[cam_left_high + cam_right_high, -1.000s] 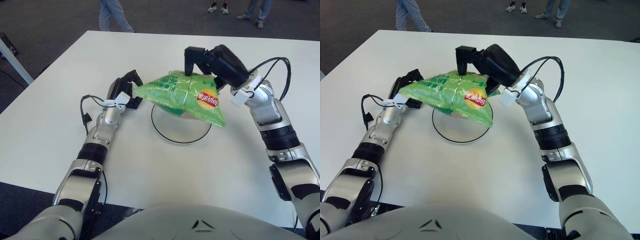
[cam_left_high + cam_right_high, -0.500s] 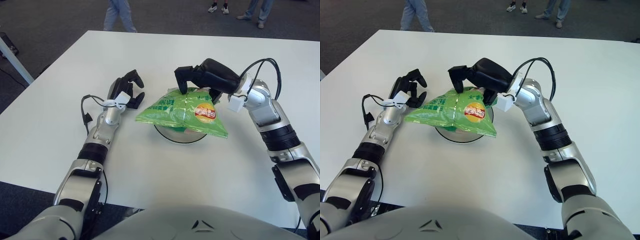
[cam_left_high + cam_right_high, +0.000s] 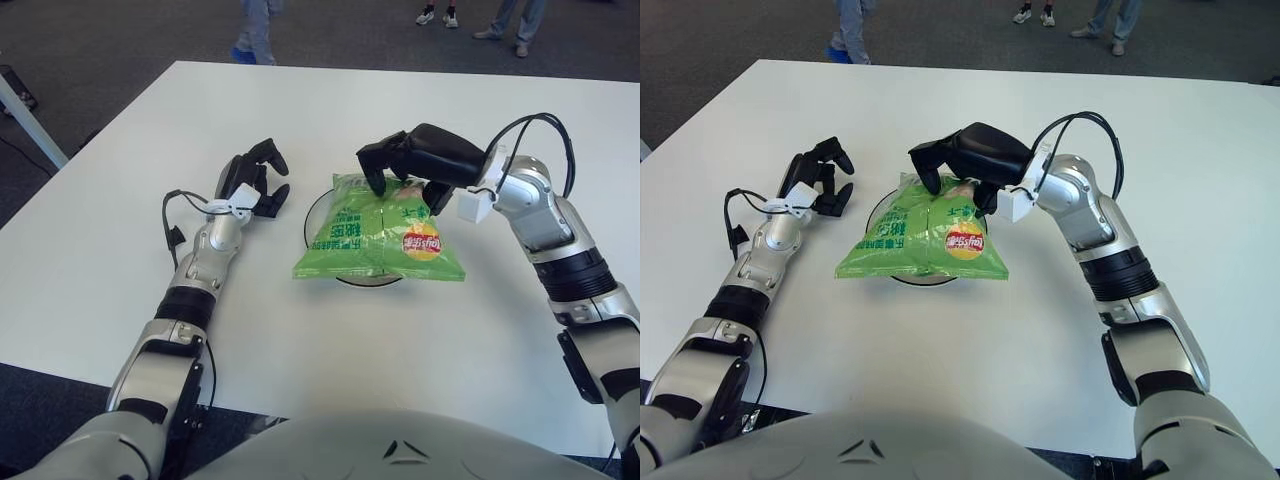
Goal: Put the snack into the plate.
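A green snack bag with a red and yellow logo lies over the clear round plate, covering most of it. My right hand pinches the bag's far top edge, fingers curled on it, with the bag's near end resting on the plate and table. My left hand rests on the table just left of the plate, fingers spread and holding nothing. The same scene shows in the right eye view, with the bag under my right hand.
The white table spreads around the plate. People's legs stand on the dark floor beyond the far edge. A table leg shows at the far left.
My right hand has lowered the bag from above the plate and swung it round, so it now lies on the plate. My left hand stays beside the plate.
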Tool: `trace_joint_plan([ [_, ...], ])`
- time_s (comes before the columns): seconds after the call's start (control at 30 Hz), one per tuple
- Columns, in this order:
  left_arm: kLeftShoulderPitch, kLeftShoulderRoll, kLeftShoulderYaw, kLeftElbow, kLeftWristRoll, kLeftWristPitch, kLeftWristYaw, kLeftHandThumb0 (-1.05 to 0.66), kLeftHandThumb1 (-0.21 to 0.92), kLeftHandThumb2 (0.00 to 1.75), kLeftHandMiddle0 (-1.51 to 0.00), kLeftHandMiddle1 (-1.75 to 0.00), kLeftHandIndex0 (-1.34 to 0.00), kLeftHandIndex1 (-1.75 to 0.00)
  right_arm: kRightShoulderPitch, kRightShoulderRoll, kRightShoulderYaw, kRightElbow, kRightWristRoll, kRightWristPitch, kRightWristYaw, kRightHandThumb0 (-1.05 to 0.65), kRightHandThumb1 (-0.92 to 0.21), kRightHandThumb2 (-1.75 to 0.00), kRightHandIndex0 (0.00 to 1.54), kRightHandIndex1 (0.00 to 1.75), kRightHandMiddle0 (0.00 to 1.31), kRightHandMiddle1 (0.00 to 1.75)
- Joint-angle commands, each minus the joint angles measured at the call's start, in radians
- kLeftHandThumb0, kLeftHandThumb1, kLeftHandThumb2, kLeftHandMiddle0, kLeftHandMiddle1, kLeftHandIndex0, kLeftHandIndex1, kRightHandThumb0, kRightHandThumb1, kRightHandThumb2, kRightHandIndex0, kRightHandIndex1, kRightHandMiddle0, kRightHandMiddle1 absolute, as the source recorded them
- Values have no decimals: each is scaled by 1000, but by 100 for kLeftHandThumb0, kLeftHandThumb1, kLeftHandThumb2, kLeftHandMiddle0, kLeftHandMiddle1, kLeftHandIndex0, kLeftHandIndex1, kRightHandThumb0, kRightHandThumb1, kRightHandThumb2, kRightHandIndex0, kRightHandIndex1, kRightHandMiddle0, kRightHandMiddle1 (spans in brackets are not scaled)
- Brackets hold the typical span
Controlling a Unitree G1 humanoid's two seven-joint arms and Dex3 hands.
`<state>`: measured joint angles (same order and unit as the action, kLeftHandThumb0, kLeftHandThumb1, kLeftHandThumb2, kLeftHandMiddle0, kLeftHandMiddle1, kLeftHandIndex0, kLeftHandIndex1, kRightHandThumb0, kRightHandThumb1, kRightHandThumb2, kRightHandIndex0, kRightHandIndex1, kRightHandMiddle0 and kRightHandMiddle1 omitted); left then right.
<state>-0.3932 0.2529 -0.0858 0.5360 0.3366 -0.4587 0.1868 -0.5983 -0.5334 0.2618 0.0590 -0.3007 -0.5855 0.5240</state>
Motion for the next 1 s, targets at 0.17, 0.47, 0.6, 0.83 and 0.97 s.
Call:
trace_joint_plan([
  [0.17, 81, -28, -18, 35, -8, -6, 0, -50, 26, 138, -122, -175, -66, -175, -40, -23, 16, 68, 28, -72, 54, -51, -46, -84, 2, 119, 18, 139],
  [0.47, 76, -22, -23, 48, 1, -8, 2, -49, 29, 134, -122, -175, -63, -175, -105, -79, 34, 115, 85, -135, 197, -71, -51, -75, 0, 44, 1, 101],
  [0.6, 75, -20, -25, 54, 10, -13, 11, -49, 30, 133, -122, -175, -62, -175, -121, -91, 36, 150, 60, -192, 196, -79, -64, -61, 0, 27, 0, 87],
  [0.83, 73, -19, -30, 51, 32, -7, 30, -49, 29, 135, -122, -175, -64, -175, -160, -106, 41, 217, 58, -298, 201, -84, -73, -50, 0, 17, 0, 76],
  [0.97, 75, -18, -31, 47, 25, 1, 17, -49, 29, 135, -123, -175, -64, -175, -177, -129, 40, 233, 74, -320, 223, -83, -74, -48, 0, 15, 0, 74],
])
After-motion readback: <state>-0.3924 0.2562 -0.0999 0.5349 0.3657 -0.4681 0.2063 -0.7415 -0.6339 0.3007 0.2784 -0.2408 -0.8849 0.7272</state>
